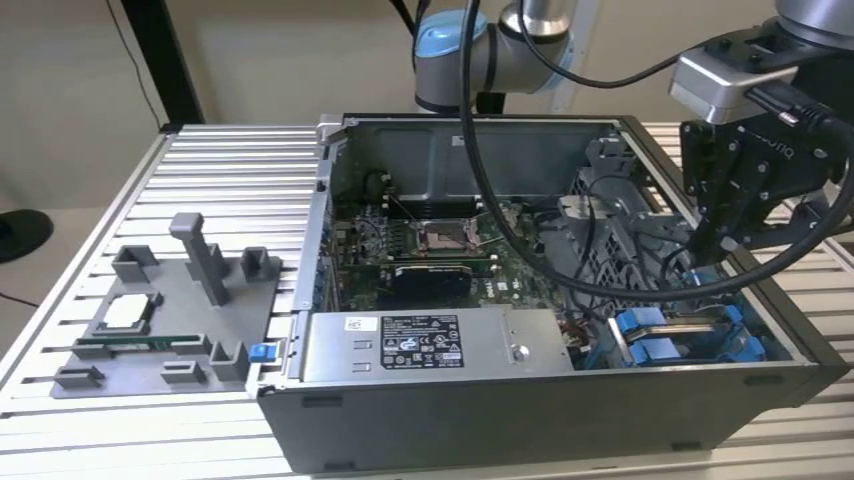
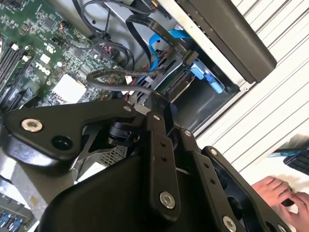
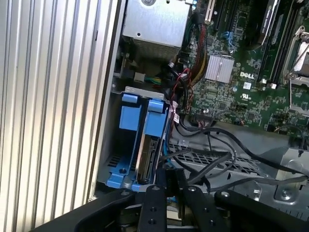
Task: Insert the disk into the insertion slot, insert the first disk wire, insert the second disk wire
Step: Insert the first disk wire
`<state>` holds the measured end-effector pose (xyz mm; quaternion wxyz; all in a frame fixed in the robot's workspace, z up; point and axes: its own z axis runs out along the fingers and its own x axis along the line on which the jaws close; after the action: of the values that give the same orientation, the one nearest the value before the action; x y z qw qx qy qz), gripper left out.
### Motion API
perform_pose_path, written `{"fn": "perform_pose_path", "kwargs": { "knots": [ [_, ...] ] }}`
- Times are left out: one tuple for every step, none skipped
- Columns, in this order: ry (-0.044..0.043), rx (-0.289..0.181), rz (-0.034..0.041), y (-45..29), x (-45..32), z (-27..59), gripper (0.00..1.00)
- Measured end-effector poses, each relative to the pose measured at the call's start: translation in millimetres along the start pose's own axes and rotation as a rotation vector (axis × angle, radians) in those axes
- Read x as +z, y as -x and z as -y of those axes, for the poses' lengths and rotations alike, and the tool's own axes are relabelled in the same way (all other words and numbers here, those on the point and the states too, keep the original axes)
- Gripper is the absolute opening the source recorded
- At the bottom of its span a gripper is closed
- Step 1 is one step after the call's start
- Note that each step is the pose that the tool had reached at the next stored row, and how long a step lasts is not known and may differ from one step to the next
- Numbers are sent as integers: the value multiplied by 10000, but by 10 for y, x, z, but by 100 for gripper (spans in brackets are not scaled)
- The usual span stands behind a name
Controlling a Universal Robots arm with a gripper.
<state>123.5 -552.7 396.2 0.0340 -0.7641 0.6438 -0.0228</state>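
Note:
The disk stands on edge inside the insertion slot, held between the bay's blue clips. In the exterior view that slot is at the case's near right corner. My gripper reaches down into the case just above the disk's end. In both wrist views the fingers come together at the tip, gripper and gripper. They are shut on a black disk wire that loops away over the perforated metal cage. The same wire curves in to the fingertips.
The open computer case lies on a slatted aluminium table. A silver power-supply box sits along its near side, with the motherboard behind. A grey fixture stands on the exterior view's left. A person's hands show beyond the table's edge.

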Motion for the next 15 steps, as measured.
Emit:
{"fn": "perform_pose_path", "kwargs": {
  "knots": [
    [14,4,1,-8,2,10,0],
    [27,10,2,-20,4,18,0],
    [43,14,4,-33,5,26,0],
    [57,17,7,-48,8,35,0],
    [65,20,8,-64,9,42,0],
    [67,23,9,-82,11,46,0],
    [68,27,8,-100,13,50,0],
    [68,32,8,-117,16,54,0],
    [73,36,9,-133,19,56,0],
    [81,42,10,-145,24,59,0],
    [100,51,12,-153,30,60,0],
    [124,64,17,-158,38,62,0],
    [151,76,20,-162,46,64,0],
    [180,93,24,-164,55,65,0],
    [209,116,26,-165,63,66,0]
  ]
}}
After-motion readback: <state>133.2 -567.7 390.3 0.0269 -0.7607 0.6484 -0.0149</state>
